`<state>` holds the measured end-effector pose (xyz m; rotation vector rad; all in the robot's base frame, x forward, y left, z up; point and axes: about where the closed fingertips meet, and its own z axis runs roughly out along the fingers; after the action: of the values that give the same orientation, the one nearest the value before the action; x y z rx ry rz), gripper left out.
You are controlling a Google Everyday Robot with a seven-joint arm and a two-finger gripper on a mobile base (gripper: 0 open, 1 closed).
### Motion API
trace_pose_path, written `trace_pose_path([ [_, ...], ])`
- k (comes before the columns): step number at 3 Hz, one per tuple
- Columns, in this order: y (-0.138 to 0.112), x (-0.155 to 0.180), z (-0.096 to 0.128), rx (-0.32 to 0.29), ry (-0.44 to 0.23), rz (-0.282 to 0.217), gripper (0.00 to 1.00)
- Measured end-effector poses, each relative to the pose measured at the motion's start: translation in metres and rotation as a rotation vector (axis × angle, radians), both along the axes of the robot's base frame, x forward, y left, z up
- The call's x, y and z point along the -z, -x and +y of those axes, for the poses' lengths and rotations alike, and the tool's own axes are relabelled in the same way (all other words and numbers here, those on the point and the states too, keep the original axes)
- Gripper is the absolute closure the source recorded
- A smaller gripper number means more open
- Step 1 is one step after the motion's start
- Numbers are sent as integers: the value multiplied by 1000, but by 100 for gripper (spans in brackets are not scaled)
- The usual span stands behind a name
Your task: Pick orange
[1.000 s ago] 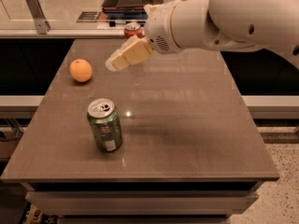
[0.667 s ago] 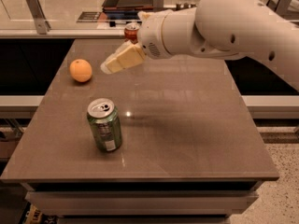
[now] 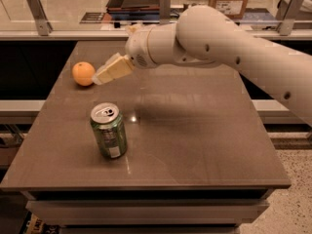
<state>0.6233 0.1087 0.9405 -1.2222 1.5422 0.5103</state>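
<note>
The orange (image 3: 83, 73) is a small round orange fruit resting on the brown table (image 3: 195, 145) near its far left edge. My gripper (image 3: 101, 77) hangs just right of the orange, well above the tabletop, its cream tip pointing left at the fruit but still short of it. It holds nothing that I can see. The white arm (image 3: 219, 38) reaches in from the right across the back of the table.
A green soda can (image 3: 108, 130) stands upright on the table's front left, well in front of the gripper. Behind the table runs a counter (image 3: 58, 18) with metal brackets, a dark tray and a cardboard box.
The arm has swung left and lower, bringing the gripper from the table's back middle closer to the orange. The red can at the back is now hidden by the arm.
</note>
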Motion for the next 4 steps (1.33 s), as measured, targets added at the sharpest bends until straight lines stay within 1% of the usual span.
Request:
trace_pose_path([
  [1, -5, 23, 24, -33, 13, 22, 0],
  [2, -9, 42, 46, -52, 36, 46, 0],
  [3, -16, 53, 60, -55, 44, 61, 0],
  [4, -33, 62, 75, -51, 46, 95, 0],
])
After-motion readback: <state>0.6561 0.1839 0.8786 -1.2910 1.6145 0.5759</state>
